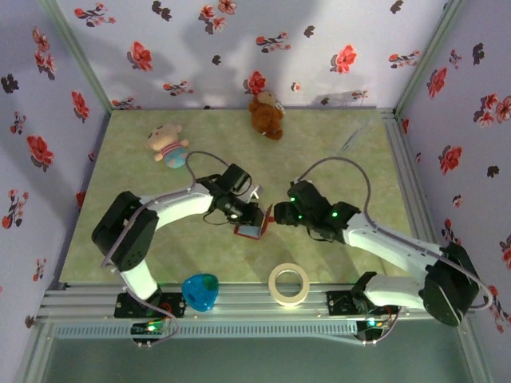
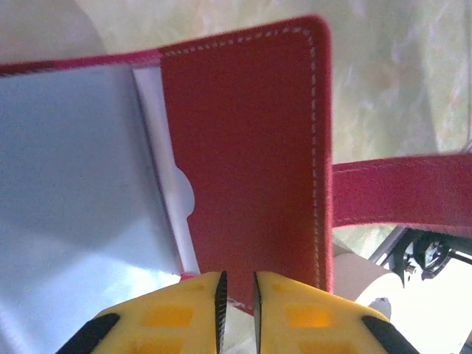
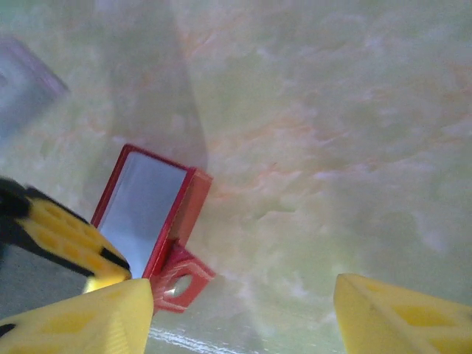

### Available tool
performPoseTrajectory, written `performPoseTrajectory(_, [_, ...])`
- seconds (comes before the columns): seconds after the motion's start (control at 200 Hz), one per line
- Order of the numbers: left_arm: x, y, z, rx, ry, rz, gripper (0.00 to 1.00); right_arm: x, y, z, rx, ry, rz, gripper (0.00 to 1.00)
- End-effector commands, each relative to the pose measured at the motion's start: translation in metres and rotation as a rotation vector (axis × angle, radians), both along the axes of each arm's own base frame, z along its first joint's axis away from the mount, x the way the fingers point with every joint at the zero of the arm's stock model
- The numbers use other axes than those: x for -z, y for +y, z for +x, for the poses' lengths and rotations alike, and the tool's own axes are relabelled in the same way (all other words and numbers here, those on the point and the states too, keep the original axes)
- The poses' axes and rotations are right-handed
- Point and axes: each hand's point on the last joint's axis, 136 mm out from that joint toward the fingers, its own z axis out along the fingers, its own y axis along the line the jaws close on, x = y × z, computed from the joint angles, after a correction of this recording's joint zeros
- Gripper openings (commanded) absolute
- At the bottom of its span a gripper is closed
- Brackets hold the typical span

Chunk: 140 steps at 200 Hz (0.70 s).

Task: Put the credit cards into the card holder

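Note:
The card holder (image 1: 251, 230), a small dark-red wallet, lies open between the two arms at the table's middle. In the left wrist view its red flap (image 2: 243, 147) and pale grey-blue inside (image 2: 74, 184) sit close up, with a red strap (image 2: 402, 193) running off right. My left gripper (image 2: 237, 295) is part open at the flap's lower edge (image 1: 254, 214). My right gripper (image 3: 243, 295) stands open just right of the card holder (image 3: 147, 206), nothing between its fingers (image 1: 279, 214). The credit cards are out of view; a white strip shows at the pocket's mouth.
A blue heart-shaped object (image 1: 200, 291) and a roll of tape (image 1: 288, 283) lie at the near edge. A pink plush doll (image 1: 167, 142) and a brown teddy (image 1: 266, 115) sit at the back. Walls close in the table on three sides.

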Motion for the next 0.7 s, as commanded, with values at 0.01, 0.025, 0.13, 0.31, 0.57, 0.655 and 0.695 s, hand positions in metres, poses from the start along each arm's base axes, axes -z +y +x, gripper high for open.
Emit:
performPoseTrajectory(0.01, [0.007,-0.013,-0.004,0.031,0.032,0.002,0.19,-0.010,-0.028,0.008,0.077,0.033,0.068,0.67])
performPoseTrajectory(0.025, [0.007,-0.015,-0.004,0.032,0.031,0.000,0.19,-0.011,-0.032,0.011,0.087,0.037,0.078,0.67])
performPoseTrajectory(0.13, [0.014,-0.027,-0.005,0.042,0.034,-0.002,0.20,-0.018,-0.066,0.034,0.181,0.037,0.129,0.67])
performPoseTrajectory(0.31, [0.029,-0.033,-0.005,0.040,0.054,0.038,0.22,-0.034,-0.143,0.085,0.409,-0.003,0.128,0.66])
performPoseTrajectory(0.57, [0.045,-0.024,-0.007,-0.005,0.064,0.078,0.28,-0.043,-0.212,0.155,0.566,-0.051,0.087,0.53])
performPoseTrajectory(0.655, [0.050,-0.022,-0.006,-0.016,0.068,0.090,0.29,-0.048,-0.220,0.180,0.572,-0.054,0.113,0.48])
performPoseTrajectory(0.695, [0.051,-0.022,-0.007,-0.018,0.074,0.100,0.29,-0.048,-0.226,0.190,0.585,-0.048,0.107,0.47])
